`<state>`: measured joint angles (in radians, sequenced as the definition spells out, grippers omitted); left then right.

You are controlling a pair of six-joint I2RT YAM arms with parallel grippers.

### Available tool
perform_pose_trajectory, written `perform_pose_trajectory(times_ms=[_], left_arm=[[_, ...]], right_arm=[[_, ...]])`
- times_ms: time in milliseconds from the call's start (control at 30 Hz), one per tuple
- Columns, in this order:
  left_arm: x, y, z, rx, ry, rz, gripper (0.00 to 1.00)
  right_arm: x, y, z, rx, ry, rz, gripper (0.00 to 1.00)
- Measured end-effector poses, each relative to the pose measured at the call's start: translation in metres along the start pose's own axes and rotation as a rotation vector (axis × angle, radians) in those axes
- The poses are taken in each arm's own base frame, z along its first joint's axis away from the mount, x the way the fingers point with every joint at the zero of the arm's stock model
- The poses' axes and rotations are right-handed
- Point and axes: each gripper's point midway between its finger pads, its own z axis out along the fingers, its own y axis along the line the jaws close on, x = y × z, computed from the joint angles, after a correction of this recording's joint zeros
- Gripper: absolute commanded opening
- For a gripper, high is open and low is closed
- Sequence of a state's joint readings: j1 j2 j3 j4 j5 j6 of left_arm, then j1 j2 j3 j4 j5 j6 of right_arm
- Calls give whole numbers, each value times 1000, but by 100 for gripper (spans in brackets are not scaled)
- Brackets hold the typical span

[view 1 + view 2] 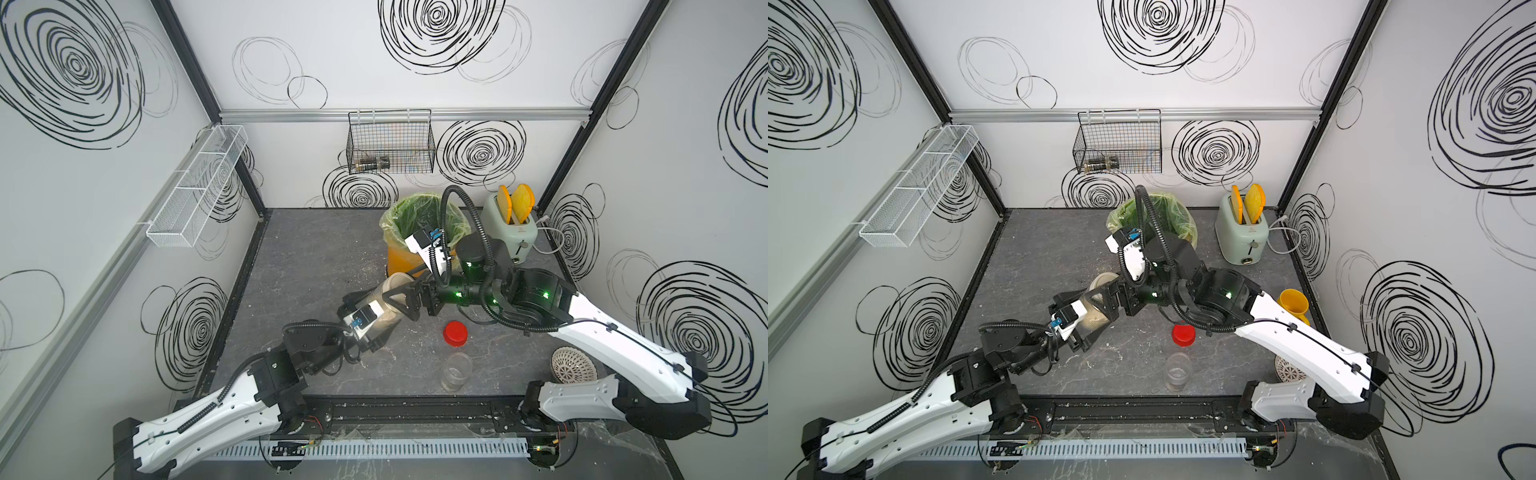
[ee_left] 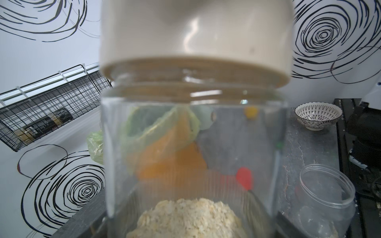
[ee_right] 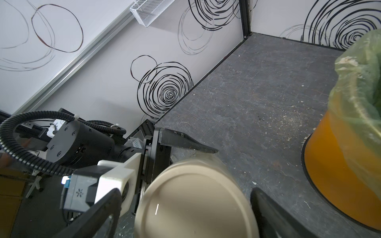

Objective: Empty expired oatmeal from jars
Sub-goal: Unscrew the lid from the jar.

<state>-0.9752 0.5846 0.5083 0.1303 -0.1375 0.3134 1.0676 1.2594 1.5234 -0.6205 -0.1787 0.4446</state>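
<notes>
Jar (image 2: pixel 193 131) aslant; lid (image 2: pixel 195 37) toward bin (image 1: pixel 398 258)

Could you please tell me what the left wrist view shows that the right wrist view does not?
Only the left wrist view shows the oatmeal inside the wide jar, the open slim jar and the patterned bowl. Only the right wrist view shows the flat top of the beige lid, with the right pincer open astride it. Both show that lid and the green-lined bin.

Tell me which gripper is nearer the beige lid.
Right. The right gripper, open, straddles the lid without clearly touching it; the left gripper clamps the jar farther down its body.
</notes>
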Motion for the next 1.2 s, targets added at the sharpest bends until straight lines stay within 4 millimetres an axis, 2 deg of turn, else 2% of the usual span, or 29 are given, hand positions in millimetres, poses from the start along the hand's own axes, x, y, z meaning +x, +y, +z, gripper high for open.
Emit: perform_pose_trajectory(times_ms=[233, 667, 967, 1133, 1200], left_arm=[[2, 0, 0, -1, 4, 2, 0], [2, 1, -2, -3, 0, 0, 0], [3, -13, -4, 77, -3, -9, 0], [5, -23, -7, 137, 3, -11, 0], [4, -25, -9, 148, 0, -15, 0]], right_arm=[[4, -1, 2, 12, 21, -8, 97], [7, -3, 10, 29, 70, -119, 70], [24, 9, 2, -117, 81, -441, 68], [37, 11, -4, -210, 73, -607, 74], [39, 12, -5, -241, 67, -656, 83]])
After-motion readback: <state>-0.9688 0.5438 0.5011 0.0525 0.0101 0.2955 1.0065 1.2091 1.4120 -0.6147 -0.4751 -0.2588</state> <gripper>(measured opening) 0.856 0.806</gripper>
